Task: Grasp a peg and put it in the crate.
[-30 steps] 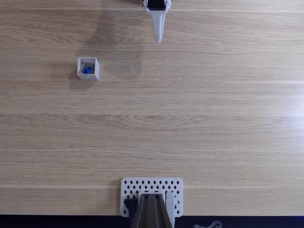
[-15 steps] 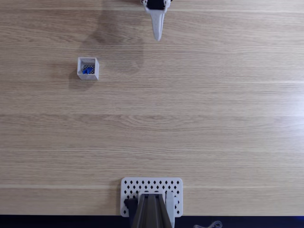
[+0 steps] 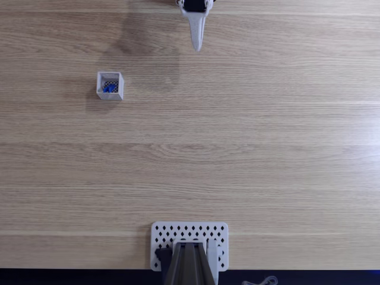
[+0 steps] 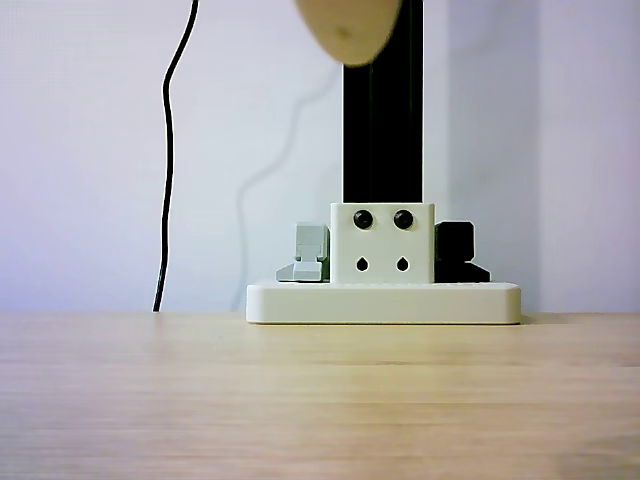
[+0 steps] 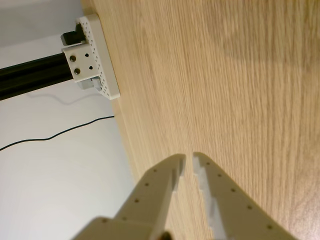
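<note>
In the fixed view the small white crate point(image 3: 119, 86) stands on the wooden table at the upper left. The bright blue peg point(image 3: 109, 88) lies inside it on the dark mesh bottom. My gripper point(image 3: 197, 47) hangs at the top centre, well to the right of the crate and apart from it. In the wrist view the gripper point(image 5: 189, 159) is shut, its cream fingers nearly touching with nothing between them, above bare wood. A blurred fingertip point(image 4: 348, 25) shows at the top of the other view.
A white perforated plate point(image 3: 190, 233) carrying a black upright post point(image 4: 383, 100) sits at the table's bottom edge in the fixed view; it also appears in the wrist view as the plate point(image 5: 102, 60). A black cable point(image 4: 168, 150) hangs by the wall.
The gripper has drawn back slightly toward the top edge of the fixed view. The crate and the peg inside it have not moved.
</note>
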Controlling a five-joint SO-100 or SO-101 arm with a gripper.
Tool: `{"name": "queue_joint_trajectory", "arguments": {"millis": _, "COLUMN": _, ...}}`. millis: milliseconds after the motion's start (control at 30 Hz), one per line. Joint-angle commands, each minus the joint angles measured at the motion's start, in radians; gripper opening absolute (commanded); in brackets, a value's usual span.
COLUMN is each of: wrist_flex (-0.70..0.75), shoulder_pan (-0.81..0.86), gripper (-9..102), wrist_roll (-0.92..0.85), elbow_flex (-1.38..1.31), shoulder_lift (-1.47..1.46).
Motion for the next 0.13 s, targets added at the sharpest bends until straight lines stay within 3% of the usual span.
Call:
{"name": "queue_joint_trajectory", "arguments": {"millis": 0, "wrist_flex": 0.009, "shoulder_pan": -0.009, "gripper": 0, "wrist_roll": 0.015, "elbow_flex": -0.003, "shoulder_lift": 0.014}}
{"name": "queue_joint_trajectory", "arguments": {"millis": 100, "wrist_flex": 0.009, "shoulder_pan": -0.009, "gripper": -1, "wrist_roll": 0.008, "elbow_flex": -0.003, "shoulder_lift": 0.014}}
